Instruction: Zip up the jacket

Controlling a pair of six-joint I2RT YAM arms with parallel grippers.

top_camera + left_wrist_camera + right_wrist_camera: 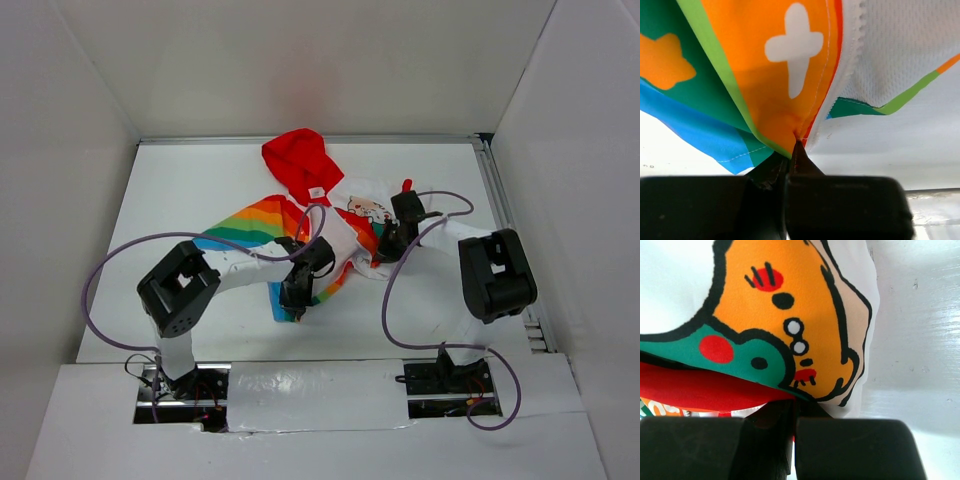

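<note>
The jacket (330,215) lies in the middle of the table, red hood (297,160) at the far end, rainbow side at left, white cartoon side at right. My left gripper (298,290) is shut on the rainbow side's bottom front corner; in the left wrist view its fingers pinch the orange fabric (785,85) beside the white zipper teeth (855,35). My right gripper (388,250) is shut on the white side's lower edge; in the right wrist view the cartoon figure (790,320) and red trim (705,387) bunch above its closed fingers. The zipper slider is hidden.
White walls enclose the table on three sides. A metal rail (510,230) runs along the right edge. Purple cables (110,265) loop from both arms above the table. The arm bases (440,385) sit at the near edge.
</note>
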